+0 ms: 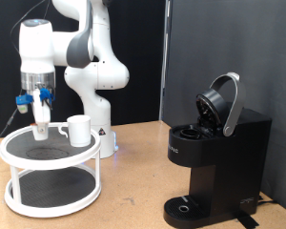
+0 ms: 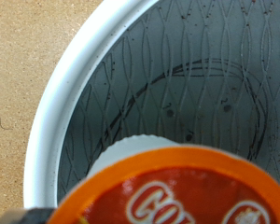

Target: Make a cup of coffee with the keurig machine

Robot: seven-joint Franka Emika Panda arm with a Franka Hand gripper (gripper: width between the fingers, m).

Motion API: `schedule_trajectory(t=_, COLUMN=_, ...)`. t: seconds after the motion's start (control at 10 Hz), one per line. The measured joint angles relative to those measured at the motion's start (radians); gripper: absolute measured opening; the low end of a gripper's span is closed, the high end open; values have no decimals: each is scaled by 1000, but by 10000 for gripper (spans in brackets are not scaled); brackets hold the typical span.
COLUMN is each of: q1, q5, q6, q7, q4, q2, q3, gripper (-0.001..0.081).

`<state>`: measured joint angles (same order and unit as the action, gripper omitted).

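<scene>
My gripper (image 1: pixel 40 129) hangs straight down over the top tier of a white round stand (image 1: pixel 19 153) at the exterior view's left. It is shut on a small orange-topped pod (image 2: pixel 177 191), which fills the wrist view close up, just above the stand's grey mat. The white cup (image 1: pixel 78 130) stands upright on the same tier, just to the exterior view's right of the gripper, handle towards it. The black keurig machine (image 1: pixel 214 157) stands at the exterior view's right with its rounded lid (image 1: pixel 222 103) raised open. Nothing sits on its round drip base (image 1: pixel 186 205).
The stand has two tiers, and its white rim (image 2: pixel 61 112) shows in the wrist view. The arm's white base (image 1: pixel 100 129) stands right behind the stand. Bare wooden table (image 1: pixel 133 181) lies between stand and machine. A black curtain hangs behind.
</scene>
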<state>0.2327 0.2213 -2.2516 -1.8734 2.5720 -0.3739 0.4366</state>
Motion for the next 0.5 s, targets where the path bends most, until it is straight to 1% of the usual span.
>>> schedule_trajectory(t=0.2, q1=-1, q5=-14, q6=-3, q7=5, q4=6, q2=2, q3=0, gripper=372)
schedule_trajectory(t=0.3, q1=-9, q5=-79, q6=23, q7=27, q4=-2, q2=0, q3=3, gripper=372)
schedule_trajectory(t=0.4, q1=-27, q5=-171, q6=82, q7=67, q4=-28, q2=-3, q3=9, gripper=372)
schedule_trajectory(t=0.5, q1=-56, q5=-279, q6=152, q7=126, q4=-63, q2=-8, q3=19, gripper=372)
